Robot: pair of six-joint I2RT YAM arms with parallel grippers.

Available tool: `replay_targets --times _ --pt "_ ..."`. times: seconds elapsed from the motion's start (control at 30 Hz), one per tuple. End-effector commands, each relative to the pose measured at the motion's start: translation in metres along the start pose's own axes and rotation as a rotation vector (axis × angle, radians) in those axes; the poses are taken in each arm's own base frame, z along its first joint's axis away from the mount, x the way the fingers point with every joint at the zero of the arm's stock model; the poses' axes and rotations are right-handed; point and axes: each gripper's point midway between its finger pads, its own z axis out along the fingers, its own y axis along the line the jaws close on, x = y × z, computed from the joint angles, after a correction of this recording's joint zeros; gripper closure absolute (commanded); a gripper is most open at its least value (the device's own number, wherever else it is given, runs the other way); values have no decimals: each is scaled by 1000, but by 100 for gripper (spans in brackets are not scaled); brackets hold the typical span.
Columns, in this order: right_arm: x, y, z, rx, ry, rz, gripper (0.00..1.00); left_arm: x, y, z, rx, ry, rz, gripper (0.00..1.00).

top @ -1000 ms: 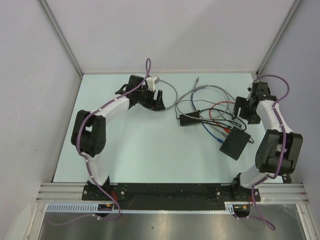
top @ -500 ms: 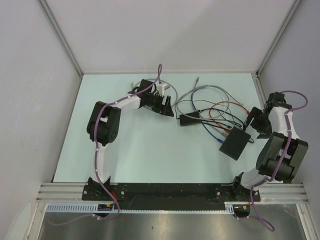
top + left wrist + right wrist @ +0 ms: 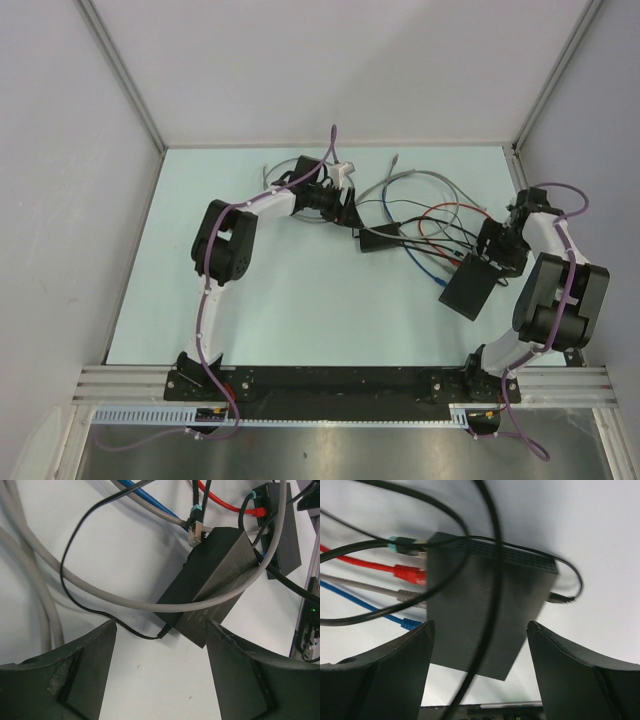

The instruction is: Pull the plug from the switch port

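Note:
The switch [image 3: 470, 288] is a flat black box lying at the right of the table. In the right wrist view several plugs sit in ports along the left edge of the switch [image 3: 485, 610]: a teal-tipped black one [image 3: 402, 544], a red one [image 3: 407, 572], a grey one [image 3: 405, 596] and a blue one [image 3: 410, 624]. My right gripper [image 3: 481, 625] hovers open above the switch, holding nothing; a loose black cable [image 3: 492, 580] crosses in front. My left gripper [image 3: 161, 625] stands open just short of a chunky black brick [image 3: 215, 575], empty.
A tangle of grey, black, red and blue cables [image 3: 425, 215] spreads between the brick [image 3: 378, 240] and the switch. A loose unplugged connector [image 3: 194, 530] rests against the brick. Grey cable loops [image 3: 30, 580] lie beside my left fingers. Walls close in the table's sides and back.
My left gripper has swung right toward the brick. The right gripper has come down and inward over the switch. Both jaws have narrowed a little.

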Motion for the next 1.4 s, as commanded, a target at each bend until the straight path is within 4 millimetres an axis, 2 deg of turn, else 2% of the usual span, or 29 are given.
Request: replay_targets --times 0.0,0.07,0.17,0.27,0.33,0.43,0.53,0.73,0.83,0.9,1.0,1.2,1.37 --pt "-8 18 7 -39 -30 -91 21 -13 -20 0 83 -26 25 23" --pt "-9 14 10 0 -34 -93 22 -10 -23 0 95 -20 21 24" --pt "-6 5 2 49 -25 -38 22 -7 -27 -3 104 -9 31 25" --pt "1 -20 -5 128 -11 98 20 -6 -33 -6 131 -3 46 25" --pt "0 -30 -5 139 -18 152 19 -4 -39 -6 162 9 51 24" --pt "-6 -32 4 136 -31 162 19 -6 -43 -8 181 12 53 24" --pt "-18 -21 12 67 -58 158 19 -8 -42 -6 178 7 67 22" --pt "-23 -14 27 50 -55 94 19 -9 -46 2 180 9 104 19" --pt "-23 -12 33 37 -44 78 19 -4 -42 4 173 30 120 18" --pt "-24 -7 37 26 -44 50 19 6 -37 6 169 68 115 18" --pt "-29 0 42 19 -61 -6 20 6 -36 5 169 74 117 19" --pt "-31 32 47 -27 -72 -148 21 4 -43 1 184 69 106 19" --pt "-24 65 51 -69 -61 -243 21 1 -49 -13 171 70 98 20"
